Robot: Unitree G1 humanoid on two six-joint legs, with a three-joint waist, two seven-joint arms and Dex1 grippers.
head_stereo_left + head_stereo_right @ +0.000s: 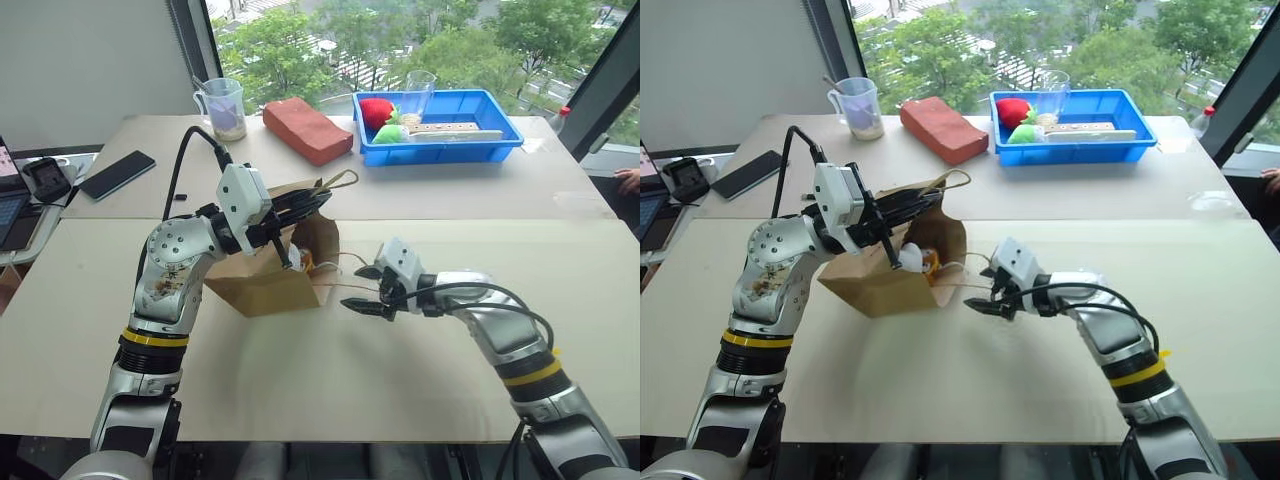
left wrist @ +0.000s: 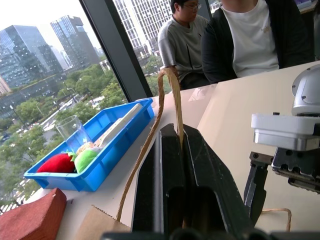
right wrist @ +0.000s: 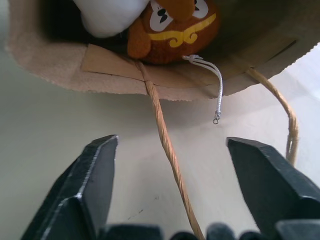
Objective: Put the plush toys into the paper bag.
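Observation:
The brown paper bag [image 1: 262, 285] lies on its side on the table with its mouth facing my right arm. My left gripper [image 2: 172, 132] is shut on the bag's upper cord handle [image 2: 167, 100] and holds the mouth lifted. Inside the mouth sit both plush toys, the brown-orange monkey [image 3: 175, 30] and the fluffy white one [image 3: 107, 15], pressed side by side. My right gripper [image 3: 172, 145] is open just in front of the mouth, low over the table. The lower handle cord [image 3: 167, 145] runs along the table between its fingers, untouched by either one.
A blue tray [image 1: 470, 140] at the back holds a red plush [image 1: 376, 110], a green plush [image 1: 390, 133] and a glass. A reddish-brown block [image 1: 305, 130] and a measuring cup [image 1: 225, 108] stand behind the bag. A phone [image 1: 118, 174] lies far left. People sit beyond the table [image 2: 240, 35].

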